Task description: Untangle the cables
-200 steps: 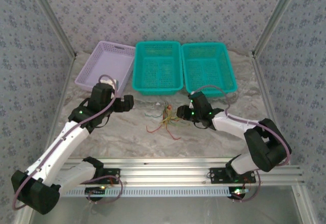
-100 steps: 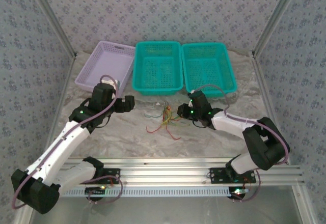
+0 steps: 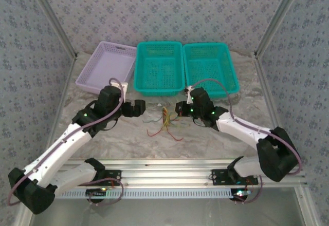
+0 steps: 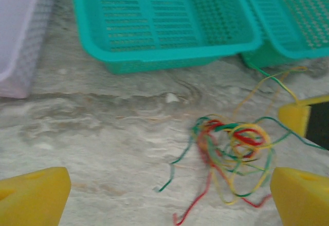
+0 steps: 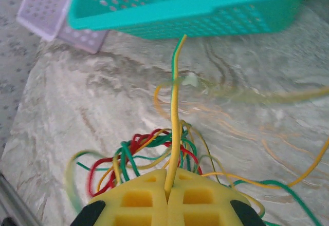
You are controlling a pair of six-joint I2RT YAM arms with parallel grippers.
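The cables [image 3: 165,120] are seen as one loose knot of red, yellow and green strands on the marbled table [image 3: 123,133]. The knot lies just in front of the middle teal basket [image 3: 159,67], and a few free ends trail toward the near edge. In the right wrist view, one yellow-and-green strand [image 5: 174,108] is pinched between the closed pads of the right gripper [image 5: 168,187]. It runs straight away from the pads, and the rest of the bundle is looped on the table just beside them.

Nothing is pinning the knot down. If the held strand is drawn off while the loops are crossed, the tangle is likely to be tightened, or dragged along whole. So thin a wire could also slip out of the pads. If the other jaws were closed over the mass, several strands would be caught at once.

The left gripper [image 3: 139,108] is held wide open, its yellow fingertips [image 4: 33,192] at the lower corners of the left wrist view. The knot lies ahead of that opening, nearer the right-hand fingertip, and is not yet enclosed. From above, the bundle is seen between the two grippers, with the left one near but apart. A second teal basket [image 3: 211,67] and a lilac basket [image 3: 105,67] stand farther back.
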